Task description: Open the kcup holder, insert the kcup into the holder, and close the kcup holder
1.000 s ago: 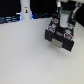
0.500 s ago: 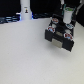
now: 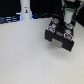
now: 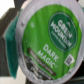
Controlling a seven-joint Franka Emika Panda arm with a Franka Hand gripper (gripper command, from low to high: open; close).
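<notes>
1. Nearest the wrist camera is the pod (image 4: 47,42). It fills almost the whole wrist view, so close that its rim runs off the frame. Its round green lid, ringed in white, faces straight into the lens and reads "Green Mountain" and "Dark Magic". The pod's axis therefore points along the camera's line of sight.
2. A finger (image 4: 11,37) of the gripper shows as a dark teal-edged shape against the pod's side. The pod appears to be pinched in the gripper, though the other finger is hidden behind the lid.
3. In the exterior view the table (image 3: 25,55) is a wide, pale, plain surface that takes up most of the picture.
4. The black drawer box (image 3: 61,36) stands on the table toward the exterior view's right. Pale slots mark its front, and one drawer looks pulled out toward the camera, though the picture is too blurred to be sure.
5. The gripper (image 3: 67,20) hangs directly above the drawer box, pointing down, with the pod (image 3: 67,23) a small pale spot at its tip just over the box's top.
6. Farthest back, well apart from the drawer box toward the exterior view's left, a white column (image 3: 25,10) stands upright against a dark background.
</notes>
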